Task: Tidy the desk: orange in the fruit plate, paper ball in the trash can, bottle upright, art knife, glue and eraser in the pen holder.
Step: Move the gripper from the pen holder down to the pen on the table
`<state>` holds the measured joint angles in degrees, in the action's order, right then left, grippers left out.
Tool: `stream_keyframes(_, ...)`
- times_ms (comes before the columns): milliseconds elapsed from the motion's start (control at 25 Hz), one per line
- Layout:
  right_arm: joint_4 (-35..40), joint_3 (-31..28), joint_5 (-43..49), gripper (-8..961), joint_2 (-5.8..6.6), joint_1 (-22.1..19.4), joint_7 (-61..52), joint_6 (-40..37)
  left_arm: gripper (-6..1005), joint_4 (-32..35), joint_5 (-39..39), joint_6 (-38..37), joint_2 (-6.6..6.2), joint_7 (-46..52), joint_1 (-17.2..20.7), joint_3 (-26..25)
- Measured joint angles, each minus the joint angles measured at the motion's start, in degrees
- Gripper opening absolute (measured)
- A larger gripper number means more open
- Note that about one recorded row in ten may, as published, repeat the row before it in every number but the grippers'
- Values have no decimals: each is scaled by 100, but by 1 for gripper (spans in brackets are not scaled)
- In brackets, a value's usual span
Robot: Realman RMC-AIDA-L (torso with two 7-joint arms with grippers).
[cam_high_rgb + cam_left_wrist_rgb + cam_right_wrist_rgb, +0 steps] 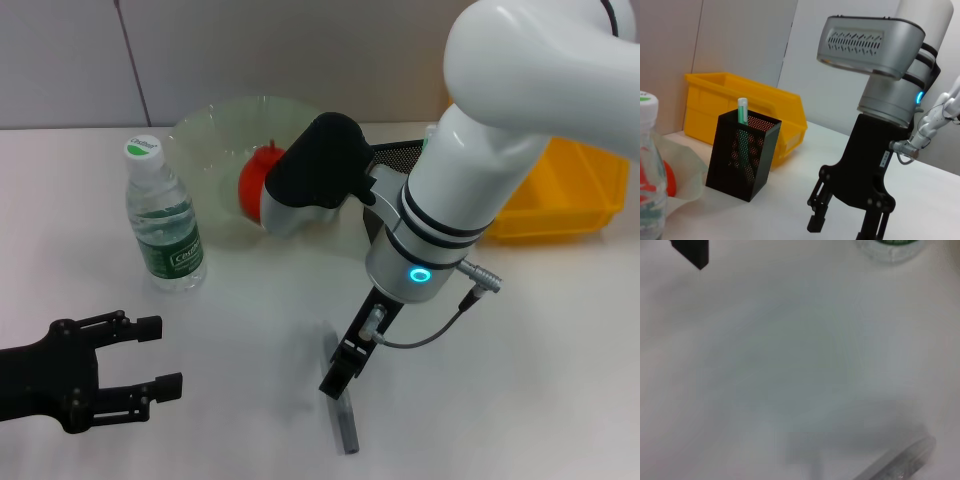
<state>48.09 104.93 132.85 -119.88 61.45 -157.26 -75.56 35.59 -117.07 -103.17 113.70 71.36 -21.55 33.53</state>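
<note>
The bottle [165, 225] stands upright on the desk [250, 340]. The orange [255, 180] lies in the pale-green fruit plate [215, 125]. A grey art knife [345, 420] lies flat on the desk in front. My right gripper [338, 382] points down, open, just above the knife's far end; it also shows in the left wrist view [845, 232]. The knife shows in the right wrist view [900, 465]. The pen holder [742, 155] holds a green-and-white stick [742, 112]. My left gripper [162, 355] is open and empty at front left. Paper ball and eraser are out of view.
The yellow trash can [570, 195] stands at the back right, behind the pen holder [400, 150]. The right arm's bulk [450, 210] hangs over the desk's middle and hides part of the plate and the holder.
</note>
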Motion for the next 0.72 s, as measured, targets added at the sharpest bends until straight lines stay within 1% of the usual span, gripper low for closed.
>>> stream_keyframes(240,-165,97,-37,727,0,17,-3,79,811,0,0,9,19,0,-3,-24)
stream_keyframes(720,-220,366,-175,688,0,-42,-7,325,811,0,0,28,40,1,-23,-31)
